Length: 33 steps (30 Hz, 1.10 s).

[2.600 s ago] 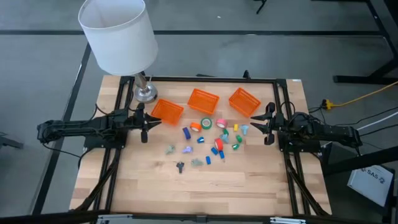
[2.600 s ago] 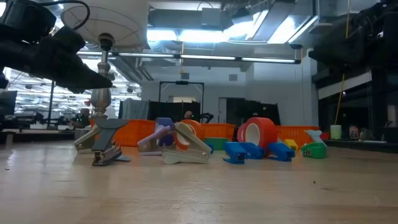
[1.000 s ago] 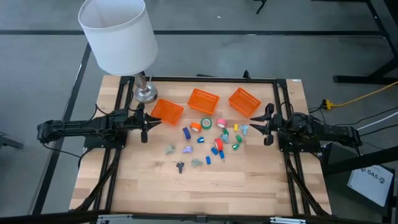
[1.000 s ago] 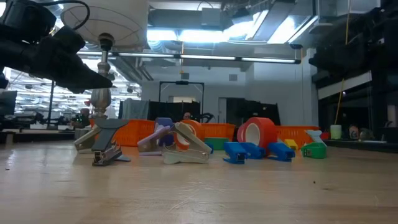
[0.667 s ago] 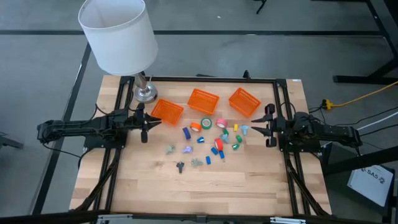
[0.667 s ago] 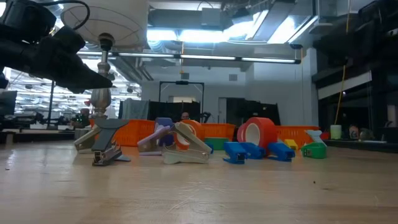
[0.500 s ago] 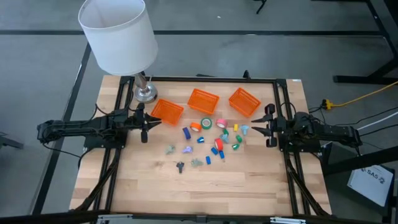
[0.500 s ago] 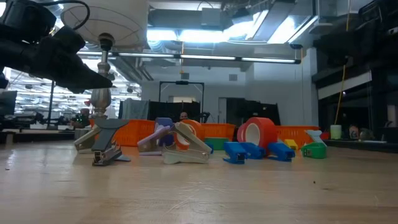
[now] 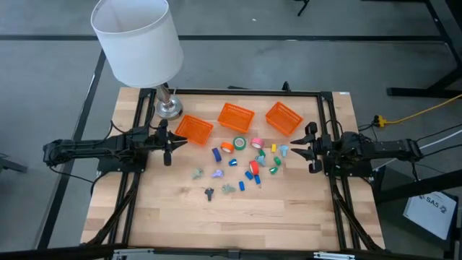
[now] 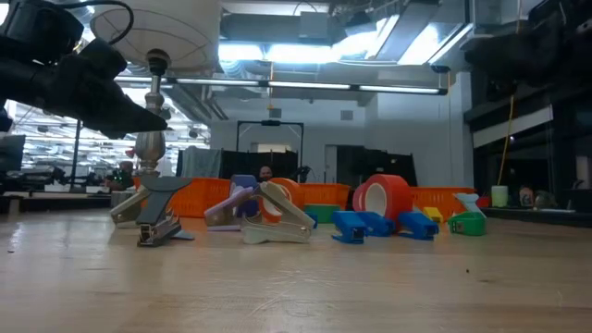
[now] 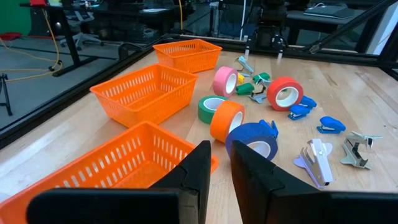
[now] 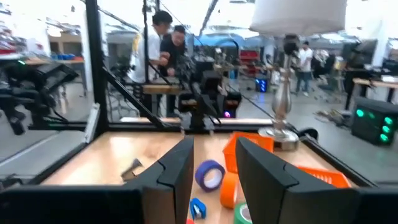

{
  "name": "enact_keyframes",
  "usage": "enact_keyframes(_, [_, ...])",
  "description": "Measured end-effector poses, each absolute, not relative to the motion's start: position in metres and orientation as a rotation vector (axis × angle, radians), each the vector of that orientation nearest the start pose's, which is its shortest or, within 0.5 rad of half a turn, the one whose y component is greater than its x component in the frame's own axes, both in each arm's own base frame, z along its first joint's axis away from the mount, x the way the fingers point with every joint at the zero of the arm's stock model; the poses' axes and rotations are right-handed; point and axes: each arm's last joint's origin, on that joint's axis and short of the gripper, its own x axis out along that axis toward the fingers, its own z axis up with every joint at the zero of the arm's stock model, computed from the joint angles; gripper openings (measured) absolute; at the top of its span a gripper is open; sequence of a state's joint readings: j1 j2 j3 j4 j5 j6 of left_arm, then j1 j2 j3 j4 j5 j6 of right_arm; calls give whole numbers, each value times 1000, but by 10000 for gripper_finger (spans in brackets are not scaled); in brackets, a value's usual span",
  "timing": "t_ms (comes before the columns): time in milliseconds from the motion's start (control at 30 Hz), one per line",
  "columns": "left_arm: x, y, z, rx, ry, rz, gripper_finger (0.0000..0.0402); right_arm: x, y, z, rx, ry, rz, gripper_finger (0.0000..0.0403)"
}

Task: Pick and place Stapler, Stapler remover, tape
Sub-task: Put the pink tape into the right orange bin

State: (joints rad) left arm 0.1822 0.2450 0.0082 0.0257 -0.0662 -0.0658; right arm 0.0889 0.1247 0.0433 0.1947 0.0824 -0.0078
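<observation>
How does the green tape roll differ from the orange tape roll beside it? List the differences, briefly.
The green tape roll lies flat with its hole facing up; the orange tape roll stands on edge with its hole facing sideways. The orange one is nearer the blue tape roll than the green one. Both are rings with pale cores, side by side.

Three baskets (image 11: 144, 93), orange mesh. Tape rolls: pink (image 11: 225, 81), red (image 11: 285, 94), green (image 11: 212, 107), orange (image 11: 226, 120), blue (image 11: 252, 140). Lamp shade (image 9: 137, 40) white; table (image 9: 238, 217) pale wood.
</observation>
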Motion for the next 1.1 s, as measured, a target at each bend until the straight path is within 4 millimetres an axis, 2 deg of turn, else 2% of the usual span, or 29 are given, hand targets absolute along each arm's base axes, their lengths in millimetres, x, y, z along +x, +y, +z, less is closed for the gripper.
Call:
enact_keyframes(200, [108,22,148,-77,203,254,59,114,9,182,-2,-31,-87,124])
enact_keyframes(333, [108,22,148,-77,203,254,59,124,11,191,-23,25,-103,124])
enact_keyframes(667, [108,22,148,-78,203,254,59,163,16,201,-105,223,-101,124])
enact_keyframes(800, [108,22,148,-77,203,254,59,182,16,198,-142,310,-178,124])
enact_keyframes(933, [108,22,148,-77,203,254,59,201,13,191,-250,411,-289,124])
enact_keyframes(1100, [108,22,148,-77,203,254,59,224,2,177,-153,507,-332,154])
